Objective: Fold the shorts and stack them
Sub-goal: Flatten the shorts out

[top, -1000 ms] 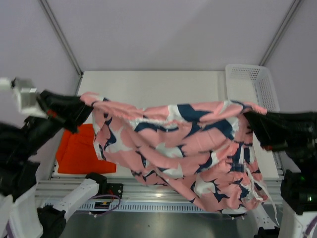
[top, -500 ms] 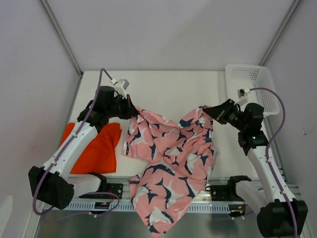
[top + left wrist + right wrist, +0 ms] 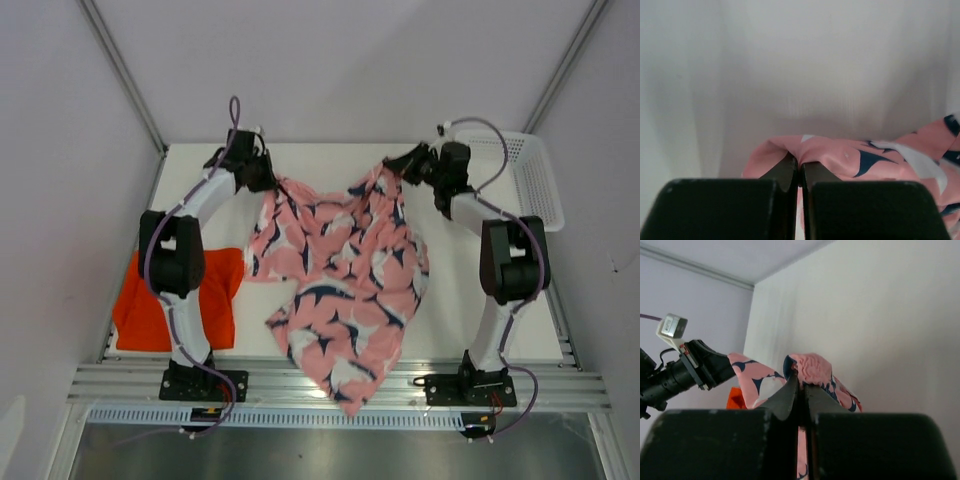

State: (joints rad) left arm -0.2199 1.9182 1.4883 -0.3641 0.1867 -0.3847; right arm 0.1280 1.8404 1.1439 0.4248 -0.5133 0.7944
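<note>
You are partway through, and by my reading the harder half is ahead of you. Your left gripper (image 3: 265, 175) and right gripper (image 3: 393, 163) are both stretched to the far edge of the desk (image 3: 450, 300). Each is clamped tight on a bunched corner of the pink shorts (image 3: 340, 270), and in both wrist views the jaws are pressed together with a fold of pink fabric pinched between them. The two held corners sit near the far edge, the left one towards the far left corner and the right one just short of the basket (image 3: 530, 180) at the far right corner. From there the garment runs down the middle of the desk, wrinkled and narrowing, and its lowest tip trails over the near edge. It is neither flat nor folded, so that pair counts as not yet done. The orange shorts (image 3: 222, 290) lie at the near left corner, apart from the pink pair, as a compact, flat patch whose outer side reaches the left edge. I would take that as already folded, though the left arm crosses it and I cannot see the layers. What is left for you, as I judge it, is to spread the pink pair out smooth, fold it, and set it on the orange one, since nothing is stacked yet.
</note>
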